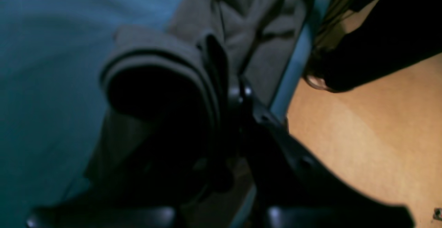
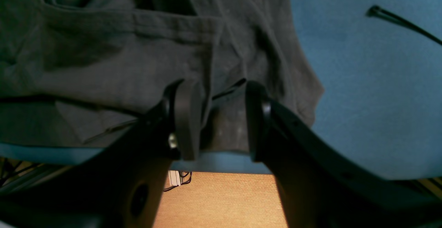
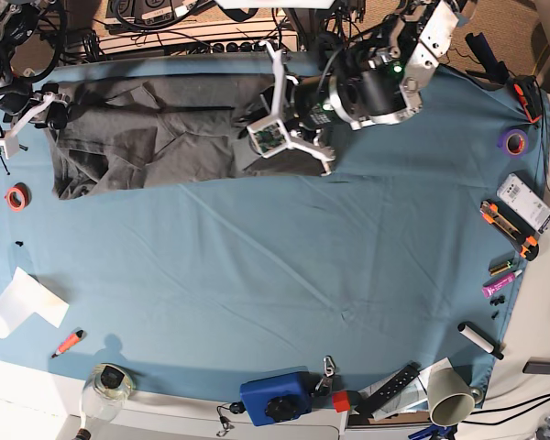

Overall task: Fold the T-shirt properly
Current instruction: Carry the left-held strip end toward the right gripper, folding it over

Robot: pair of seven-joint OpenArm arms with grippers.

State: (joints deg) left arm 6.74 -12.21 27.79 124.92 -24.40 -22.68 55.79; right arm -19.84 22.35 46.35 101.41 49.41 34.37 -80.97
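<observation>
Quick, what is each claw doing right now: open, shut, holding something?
Left gripper: shut on a bunched fold of the T-shirt.
Right gripper: open, fingers either side of the shirt's edge, not clamping it.

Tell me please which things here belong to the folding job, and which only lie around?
Job:
- dark grey cotton T-shirt
- left end effector, shut on its fabric
- right end effector, open at its edge

Lying around:
- orange tape ring
- purple tape ring
- black marker
- blue box

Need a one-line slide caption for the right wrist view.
Open right gripper poised over the grey T-shirt at the table cloth's edge.
</observation>
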